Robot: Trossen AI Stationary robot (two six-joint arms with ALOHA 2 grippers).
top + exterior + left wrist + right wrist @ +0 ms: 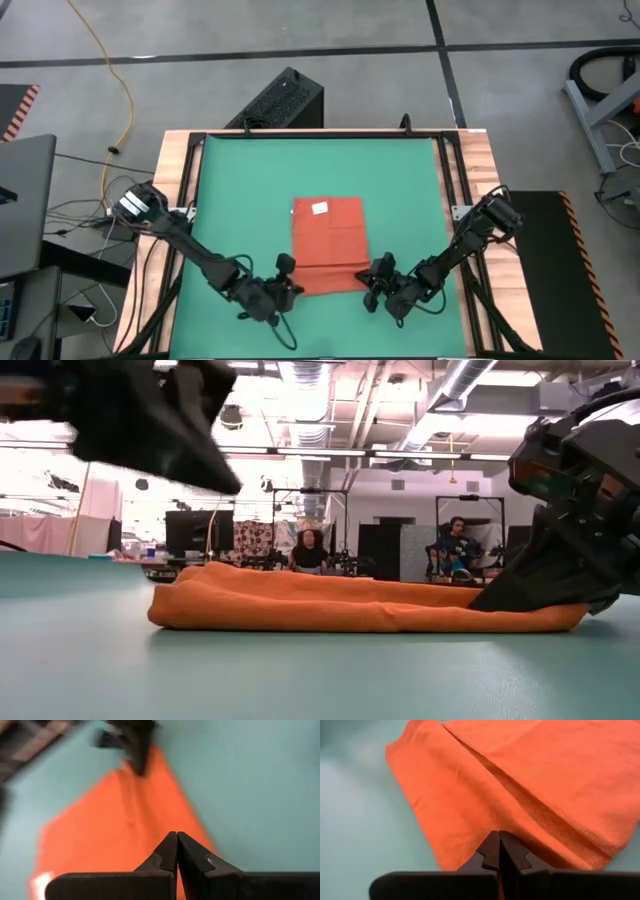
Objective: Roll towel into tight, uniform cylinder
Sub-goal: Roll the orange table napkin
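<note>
Towel (328,245) lies flat near the middle of the green mat (240,180) on the tabletop, its white tag (320,208) toward the far edge and its near edge turned over into a low fold. Bare mat lies open on all 4 sides of the cloth, widest to the left, right and far side; the near strip is narrower and taken up by the 2 arms.

Left tool (287,285) sits at the near left corner of the towel, fingers (170,851) pressed together with nothing between them; it is raised off the mat in the low view.

Right tool (372,282) is at the near right corner, fingers (496,849) closed, tips down on the folded edge; whether cloth is pinched cannot be told.
</note>
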